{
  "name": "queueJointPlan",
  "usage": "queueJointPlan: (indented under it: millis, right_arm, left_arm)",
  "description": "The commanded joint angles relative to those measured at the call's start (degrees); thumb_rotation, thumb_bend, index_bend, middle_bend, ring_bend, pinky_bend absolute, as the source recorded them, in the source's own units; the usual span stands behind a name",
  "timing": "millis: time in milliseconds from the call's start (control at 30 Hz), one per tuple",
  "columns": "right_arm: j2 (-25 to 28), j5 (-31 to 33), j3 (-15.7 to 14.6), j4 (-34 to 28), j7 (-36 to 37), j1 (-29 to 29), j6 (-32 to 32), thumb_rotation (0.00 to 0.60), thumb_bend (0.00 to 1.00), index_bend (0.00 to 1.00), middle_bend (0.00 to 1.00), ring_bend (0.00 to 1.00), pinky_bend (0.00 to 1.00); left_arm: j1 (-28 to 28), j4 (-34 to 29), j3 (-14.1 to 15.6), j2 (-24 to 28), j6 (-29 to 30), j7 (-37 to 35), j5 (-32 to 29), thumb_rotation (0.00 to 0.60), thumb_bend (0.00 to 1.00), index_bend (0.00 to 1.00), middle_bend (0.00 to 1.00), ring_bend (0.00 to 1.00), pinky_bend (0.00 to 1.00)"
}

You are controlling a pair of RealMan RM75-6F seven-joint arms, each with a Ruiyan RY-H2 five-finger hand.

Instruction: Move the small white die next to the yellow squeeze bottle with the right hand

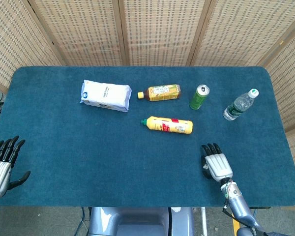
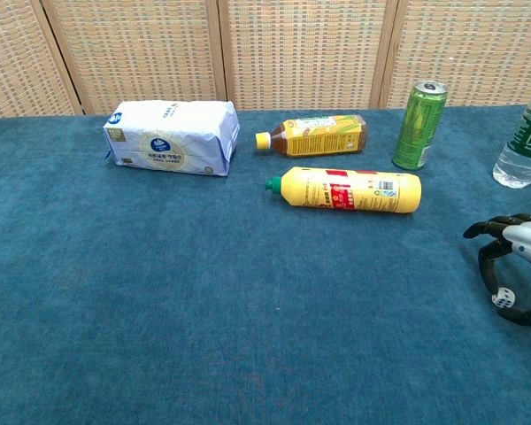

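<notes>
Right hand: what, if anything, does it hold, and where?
Cannot tell. The right hand arches over the die, fingers around it; contact isn't visible.

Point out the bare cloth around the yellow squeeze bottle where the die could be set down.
Bare cloth lies along the near side of the yellow squeeze bottle, running to the right hand over the die. The far side is crowded: the tea bottle and green can sit close behind.

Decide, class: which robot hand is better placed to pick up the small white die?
The right robot hand: its fingers arch directly over the die. The left robot hand sits at the table's opposite edge, far from it.
</notes>
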Motion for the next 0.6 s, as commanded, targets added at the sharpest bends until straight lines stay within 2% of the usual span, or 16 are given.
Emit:
queueJointPlan:
  millis: [33, 600]
  right_arm:
    - [-0.1, 0.1, 0.0, 0.2, 0.2, 0.0, 0.0, 0.6, 0.34, 0.53, 0.12, 0.03, 0.0]
    - [-0.2, -0.3, 0.2, -0.1, 0.2, 0.4, 0.4, 0.6, 0.34, 0.53, 0.1, 0.03, 0.0]
  left_arm:
    - [0.0, 0.0, 0.0, 0.0, 0.0, 0.0, 0.0, 0.6, 0.27, 0.0, 0.0, 0.0, 0.0]
    - [-0.1, 0.0, 0.1, 0.0, -0.1, 0.1, 0.1, 0.6, 0.27, 0.0, 0.0, 0.0, 0.0]
